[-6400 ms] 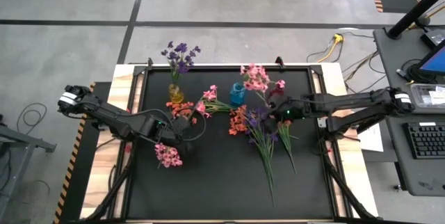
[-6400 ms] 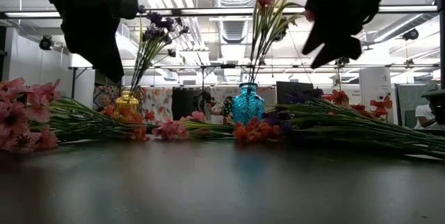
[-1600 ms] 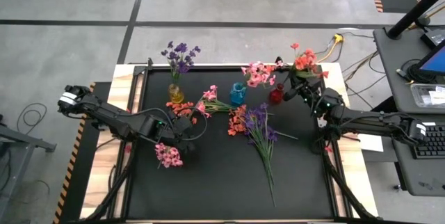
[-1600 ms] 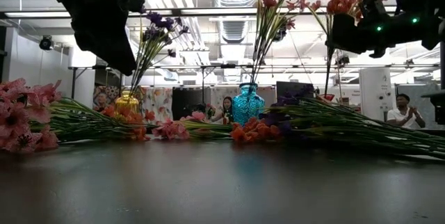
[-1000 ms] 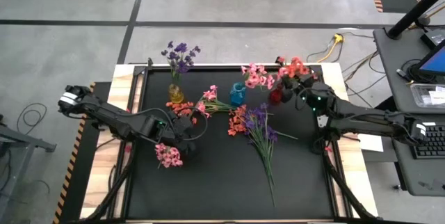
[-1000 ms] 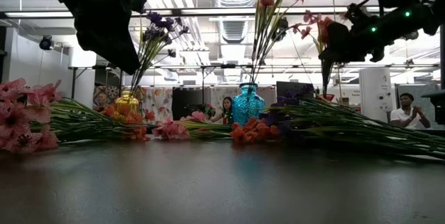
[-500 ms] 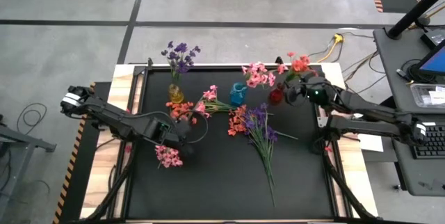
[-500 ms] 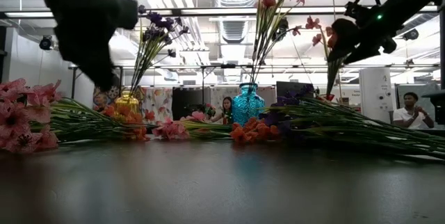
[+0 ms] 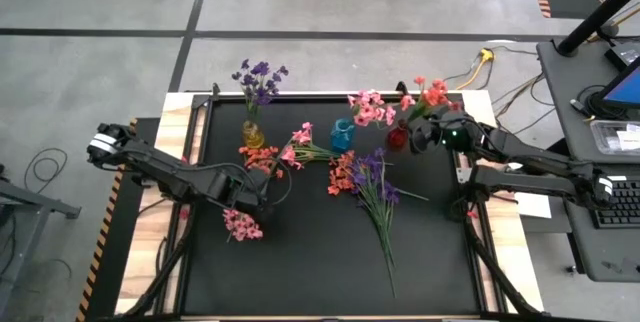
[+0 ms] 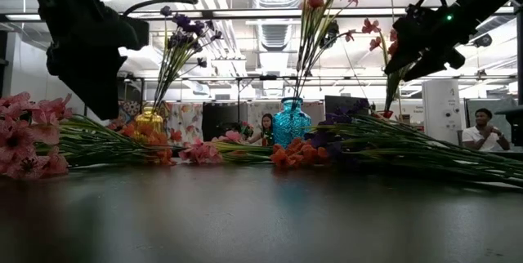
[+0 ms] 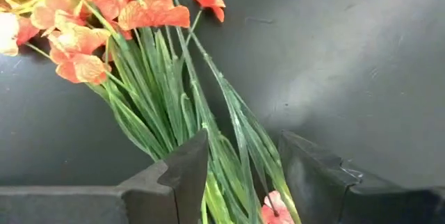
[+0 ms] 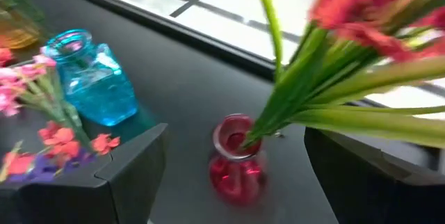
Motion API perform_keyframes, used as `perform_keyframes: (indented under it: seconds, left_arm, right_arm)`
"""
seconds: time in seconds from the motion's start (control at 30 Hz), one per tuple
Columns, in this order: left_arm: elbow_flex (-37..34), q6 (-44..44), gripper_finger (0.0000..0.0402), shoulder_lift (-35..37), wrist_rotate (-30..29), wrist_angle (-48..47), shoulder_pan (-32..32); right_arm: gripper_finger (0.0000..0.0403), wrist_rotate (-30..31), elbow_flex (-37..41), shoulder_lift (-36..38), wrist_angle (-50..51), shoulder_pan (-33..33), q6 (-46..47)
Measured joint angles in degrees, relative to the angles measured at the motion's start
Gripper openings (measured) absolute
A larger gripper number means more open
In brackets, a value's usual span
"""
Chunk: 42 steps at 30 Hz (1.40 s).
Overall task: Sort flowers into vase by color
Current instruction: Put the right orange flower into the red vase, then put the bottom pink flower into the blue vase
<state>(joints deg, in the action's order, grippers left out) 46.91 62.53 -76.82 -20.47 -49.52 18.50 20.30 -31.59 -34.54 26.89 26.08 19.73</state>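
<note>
A coral-red sprig [image 9: 430,92] stands with its stems in the red vase [image 12: 236,168] at the far right. My right gripper [image 12: 235,132] is open just in front of that vase, one finger on either side of its mouth. My left gripper [image 11: 243,140] is open and points down over the green stems [image 11: 229,133] of a coral sprig [image 9: 262,157] lying on the mat. The stems run between its fingers. Purple flowers [image 9: 258,80] stand in the yellow vase [image 9: 253,134], and pink ones [image 9: 368,110] in the blue vase [image 9: 342,135]. My left gripper's fingers stand on both sides of the lying stems, but I cannot tell whether they touch them. My right gripper touches nothing that I can see.
A heap of coral and purple sprigs [image 9: 365,177] lies mid-mat, its stems reaching toward the near edge. A pink sprig [image 9: 300,142] lies between the yellow and blue vases. A pink cluster [image 9: 241,224] lies near my left gripper. Beyond the table, people stand in the room.
My left gripper has sunk toward the coral sprig on the mat and has rolled. My right gripper has risen a little and tipped toward level by the red vase. The coral-red sprig has straightened and now stands in the vase.
</note>
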Motion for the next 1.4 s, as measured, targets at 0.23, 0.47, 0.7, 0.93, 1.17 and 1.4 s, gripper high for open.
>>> perform_keyframes:
  seconds: [0.23,0.47,0.7,0.93,1.17,1.4]
  left_arm:
    - [-3.28,0.18,0.016,-0.02,0.0,6.02,0.0]
    - [-4.99,3.7,0.016,-0.02,-0.02,5.63,0.0]
    - [-8.18,6.01,0.016,-0.02,-0.01,5.86,0.0]
    - [-8.85,6.09,0.0156,-0.02,0.74,7.53,0.11]
    - [-9.03,6.15,0.0094,-0.02,5.82,7.78,0.68]
    - [-8.55,4.49,0.0008,-0.02,10.2,9.09,2.85]
  right_arm:
    - [0.0325,-2.46,0.02,-0.02,0.24,-2.66,0.24]
    - [0.0325,-3.97,0.02,-0.02,0.35,-10.23,-3.04]
    - [0.0325,-3.9,0.04,-0.02,0.35,-17.15,-3.37]
    - [0.0325,-5.13,0.07,-0.48,0.74,-26.46,-6.92]
    - [0.0325,-3.58,0.09,-4.24,-0.84,-34.64,-7.48]
    - [0.0325,-2.2,-0.11,-11.74,-8.01,-40.62,-9.37]
